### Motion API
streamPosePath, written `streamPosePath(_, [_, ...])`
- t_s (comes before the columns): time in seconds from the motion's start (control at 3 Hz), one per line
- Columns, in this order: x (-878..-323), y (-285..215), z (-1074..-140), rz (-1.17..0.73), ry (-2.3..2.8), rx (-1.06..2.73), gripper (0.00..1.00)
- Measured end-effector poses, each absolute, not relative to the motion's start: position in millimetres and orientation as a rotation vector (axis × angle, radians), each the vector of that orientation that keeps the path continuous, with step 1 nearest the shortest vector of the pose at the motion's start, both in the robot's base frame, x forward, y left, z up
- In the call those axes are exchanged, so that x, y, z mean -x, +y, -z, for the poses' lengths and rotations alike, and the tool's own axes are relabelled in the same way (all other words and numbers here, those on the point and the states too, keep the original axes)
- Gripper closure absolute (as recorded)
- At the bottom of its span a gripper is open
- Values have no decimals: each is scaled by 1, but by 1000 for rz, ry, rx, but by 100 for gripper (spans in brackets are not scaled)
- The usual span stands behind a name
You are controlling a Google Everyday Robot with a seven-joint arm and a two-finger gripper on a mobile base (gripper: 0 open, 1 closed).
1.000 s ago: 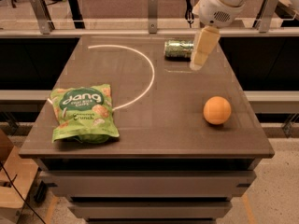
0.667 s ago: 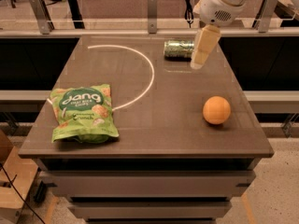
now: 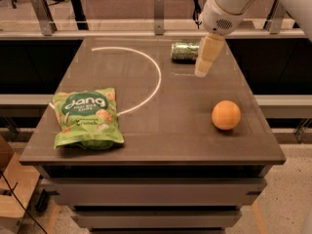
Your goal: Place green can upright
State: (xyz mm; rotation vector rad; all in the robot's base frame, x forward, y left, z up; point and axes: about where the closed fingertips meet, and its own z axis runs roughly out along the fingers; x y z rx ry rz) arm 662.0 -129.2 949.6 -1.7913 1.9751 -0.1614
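Green can [image 3: 184,51]: lying on its side at the far edge of the table [image 3: 161,145], right of centre, long axis running left-right. Not upright, so the task is open.

My gripper [image 3: 202,67] hangs at the can's right end, pointing down and tilted slightly. It overlaps that end in the camera view; can't tell if it's touching. Also can't tell whether its fingers are apart or together from this angle. Nothing is visibly clamped.

My read on the pose: coming in from the end, since a can on its side rolls if nudged across its axis. Grab across the body, then rotate it to stand on a silver end.

Orange [image 3: 226,114] is well apart, nearer the front right. Snack bag [image 3: 87,117] lies flat at front left. The white arc [image 3: 157,77] runs between bag and can. Neither object is in my path.
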Motion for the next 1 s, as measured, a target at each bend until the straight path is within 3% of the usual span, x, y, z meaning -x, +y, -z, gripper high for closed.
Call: streamPosePath(1.0, [-725, -144, -912, 288, 1961, 1787, 0])
